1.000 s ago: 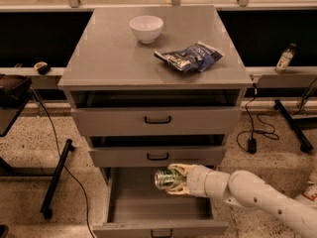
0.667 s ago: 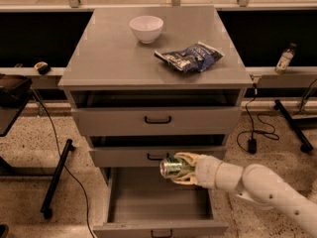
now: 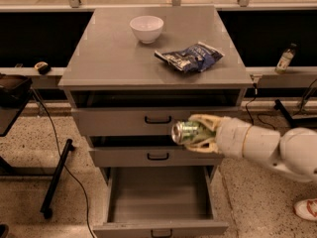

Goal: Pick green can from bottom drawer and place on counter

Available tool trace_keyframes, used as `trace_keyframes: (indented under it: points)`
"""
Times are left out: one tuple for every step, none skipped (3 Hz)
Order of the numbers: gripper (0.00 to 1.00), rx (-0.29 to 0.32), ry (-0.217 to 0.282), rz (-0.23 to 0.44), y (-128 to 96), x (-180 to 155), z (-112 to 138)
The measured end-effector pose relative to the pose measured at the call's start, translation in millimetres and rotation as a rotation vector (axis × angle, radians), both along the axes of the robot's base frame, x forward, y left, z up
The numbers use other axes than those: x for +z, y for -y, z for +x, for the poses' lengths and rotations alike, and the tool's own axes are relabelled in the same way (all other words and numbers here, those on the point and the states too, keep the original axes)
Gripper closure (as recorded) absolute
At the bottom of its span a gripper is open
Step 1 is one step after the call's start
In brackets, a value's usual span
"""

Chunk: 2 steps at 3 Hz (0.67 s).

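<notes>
My gripper [image 3: 198,133] is shut on the green can [image 3: 187,132], holding it on its side in the air in front of the top and middle drawer fronts, silver end facing left. The white arm comes in from the right. The bottom drawer [image 3: 158,227] is pulled open below and its inside looks empty. The counter [image 3: 119,53] is the grey cabinet top above the can.
A white bowl [image 3: 146,28] and a blue foil snack bag [image 3: 190,56] lie on the counter. The middle drawer [image 3: 157,156] and top drawer [image 3: 157,119] stand slightly out. A black stand leg [image 3: 55,178] and cable are on the floor at left. A bottle [image 3: 285,59] stands at the back right.
My gripper has lifted the green can up out of the bottom drawer, from drawer level to in front of the upper drawer fronts.
</notes>
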<state>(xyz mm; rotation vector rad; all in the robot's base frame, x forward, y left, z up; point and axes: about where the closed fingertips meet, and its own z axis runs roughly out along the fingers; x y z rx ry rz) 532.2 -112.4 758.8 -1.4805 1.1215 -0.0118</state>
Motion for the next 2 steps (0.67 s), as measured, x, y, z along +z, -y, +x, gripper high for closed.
trace_keyframes:
  points:
    - [1.0, -0.021, 0.03, -0.084, 2.8, 68.1, 15.7]
    - [1.0, -0.036, 0.023, -0.213, -13.0, 121.0, 36.6]
